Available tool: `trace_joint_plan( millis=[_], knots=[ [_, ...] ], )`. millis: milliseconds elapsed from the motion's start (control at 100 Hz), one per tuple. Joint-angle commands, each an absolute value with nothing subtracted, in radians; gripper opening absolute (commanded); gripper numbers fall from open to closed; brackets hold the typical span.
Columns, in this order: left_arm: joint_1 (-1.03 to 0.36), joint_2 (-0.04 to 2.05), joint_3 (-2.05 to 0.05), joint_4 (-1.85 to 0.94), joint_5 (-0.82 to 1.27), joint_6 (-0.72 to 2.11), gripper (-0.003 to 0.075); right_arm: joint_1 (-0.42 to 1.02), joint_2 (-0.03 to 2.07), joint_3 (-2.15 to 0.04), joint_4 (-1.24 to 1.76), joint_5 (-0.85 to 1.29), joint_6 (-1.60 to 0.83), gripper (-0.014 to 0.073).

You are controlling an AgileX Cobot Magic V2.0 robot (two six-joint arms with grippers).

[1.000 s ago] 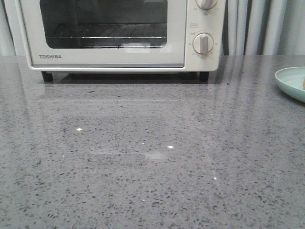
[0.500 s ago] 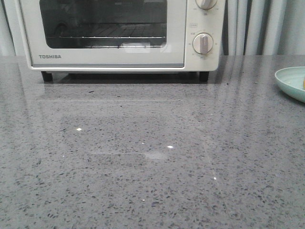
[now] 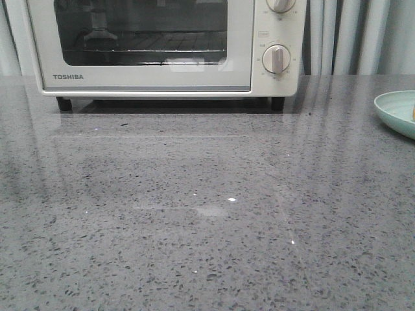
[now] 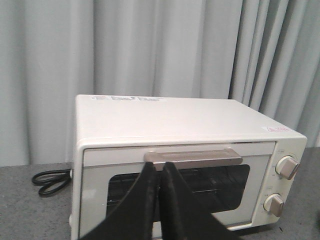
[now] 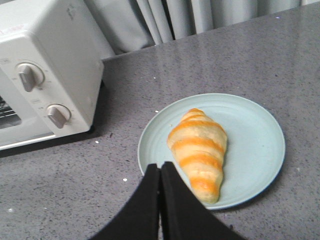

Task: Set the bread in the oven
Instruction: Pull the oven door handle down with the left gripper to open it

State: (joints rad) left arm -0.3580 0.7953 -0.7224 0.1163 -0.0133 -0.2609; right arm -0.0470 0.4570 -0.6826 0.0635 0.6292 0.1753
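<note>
Cream-white oven [image 3: 162, 48] at back of grey counter [image 3: 207, 214] in front view, door closed, pale green plate [image 3: 397, 111] off to its knob side. Left gripper [image 4: 160, 167] raised facing oven's door handle [image 4: 192, 156], jaws pressed together, empty. Right gripper [image 5: 160, 167] above plate's near rim, jaws pressed together, bread [image 5: 199, 152] lying on plate, untouched, beside oven.

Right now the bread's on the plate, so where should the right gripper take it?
Grip the bread across its thick middle, coming from above. It lies flat on the pale green plate, tapering at both ends, so the middle looks the firmest hold. The right gripper is shut and must open first.
</note>
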Motion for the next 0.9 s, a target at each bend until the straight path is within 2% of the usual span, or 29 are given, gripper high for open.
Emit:
trace_joint_plan(
  millis=[0, 430, 890],
  knots=[
    [-0.389, 0.876, -0.809, 0.116, -0.086, -0.268, -0.0022, -0.049, 0.472, -0.73, 0.077, 0.579, 0.147, -0.0067],
    [-0.423, 1.224, -1.061, 0.114, -0.09, -0.268, -0.0021, -0.049, 0.472, -0.734, 0.077, 0.626, 0.146, -0.0067],
    [-0.44, 1.388, -1.142, 0.114, -0.16, -0.268, -0.0021, -0.049, 0.472, -0.734, 0.077, 0.626, 0.146, -0.0067]
  ],
)
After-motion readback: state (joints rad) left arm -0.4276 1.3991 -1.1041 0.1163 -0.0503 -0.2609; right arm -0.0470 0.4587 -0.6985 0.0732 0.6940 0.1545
